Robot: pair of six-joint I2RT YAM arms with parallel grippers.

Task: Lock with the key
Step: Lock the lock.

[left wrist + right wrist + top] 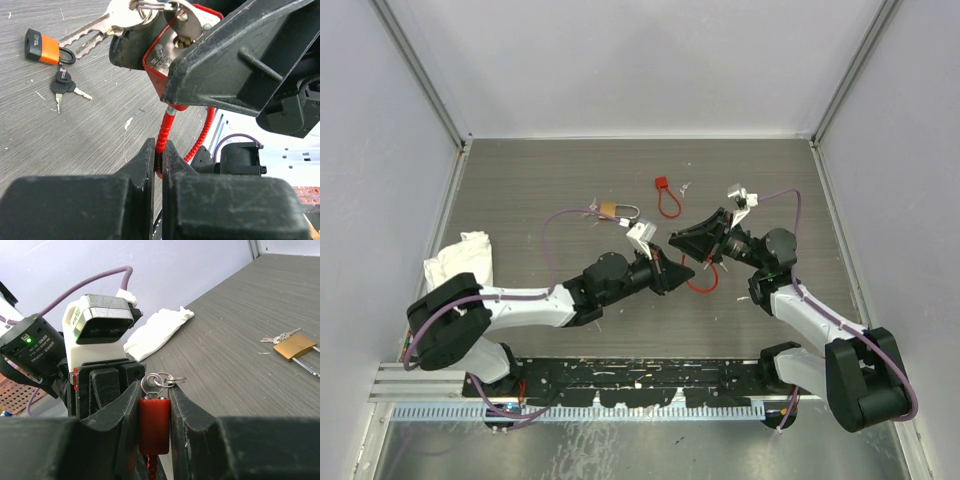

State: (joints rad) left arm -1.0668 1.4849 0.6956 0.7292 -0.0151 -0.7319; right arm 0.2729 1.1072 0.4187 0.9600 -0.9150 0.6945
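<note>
A red cable lock [154,425] stands upright between my right gripper's [154,405] fingers, which are shut on its body. The key [150,385], silver-headed, sticks in the lock's top, with rings hanging from it. Two more silver keys [95,32] dangle from the same rings. The lock's red ribbed cable [167,125] runs down from the lock's body [157,62] into my left gripper [159,156], which is shut on it. In the top view the two grippers meet at mid-table, left [682,272] below right [680,238].
An orange padlock [42,47] with small dark-headed keys [62,87] lies on the table. A brass padlock [295,346] with silver keys [280,336] lies further off. A white cloth [460,258] sits at the left edge, and a small red lock [663,190] lies behind the grippers.
</note>
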